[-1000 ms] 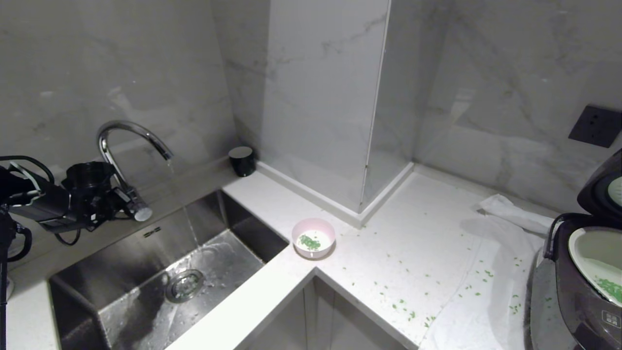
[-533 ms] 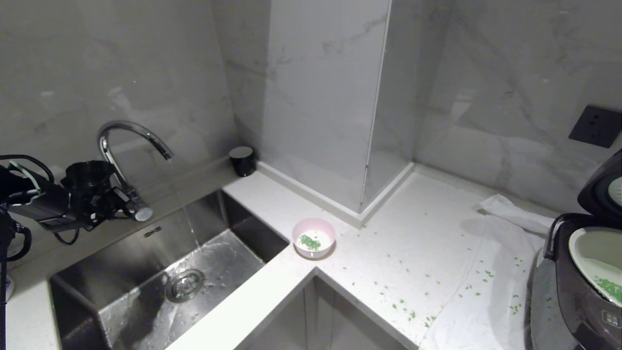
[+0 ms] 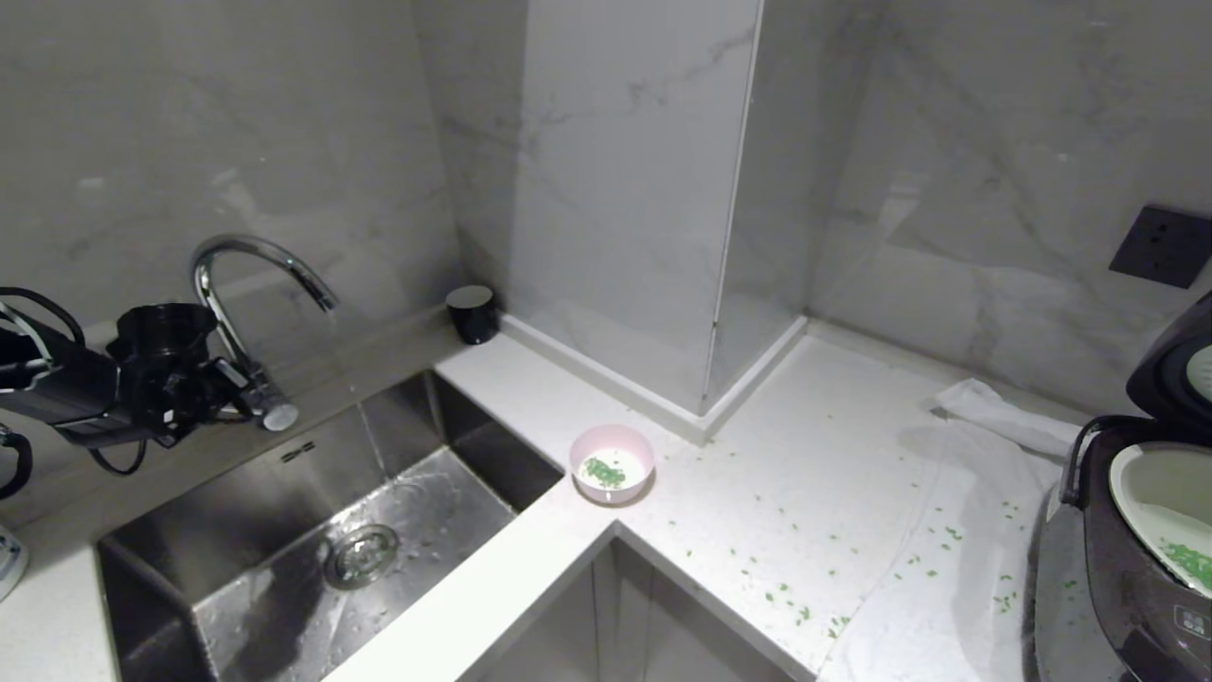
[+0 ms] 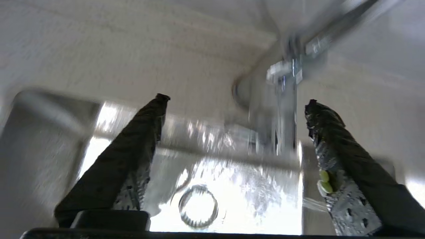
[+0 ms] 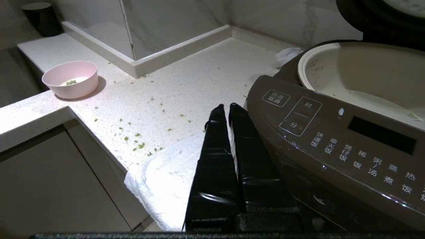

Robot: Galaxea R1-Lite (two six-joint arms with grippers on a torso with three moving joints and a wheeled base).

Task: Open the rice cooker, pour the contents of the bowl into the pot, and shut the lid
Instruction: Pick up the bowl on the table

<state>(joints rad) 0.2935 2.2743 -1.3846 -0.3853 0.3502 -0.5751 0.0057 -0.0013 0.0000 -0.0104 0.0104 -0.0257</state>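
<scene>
Bowl [image 3: 612, 463] on counter [image 3: 805, 455] right of sink [image 3: 312, 549], rice cooker [image 3: 1136, 549] far right on towel [image 3: 956, 587]

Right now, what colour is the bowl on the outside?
Pale pink outside, white only at the bottom inside. The bowl shows best in the right wrist view.

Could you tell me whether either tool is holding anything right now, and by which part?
Nothing is held. The left tool is open by the faucet; the right tool is shut and empty.

Only readable stuff is on the rice cooker [image 5: 332, 139] front panel: white Chinese labels like 保温/取消, 时, 分, 快速饭, 柴火饭.
</scene>
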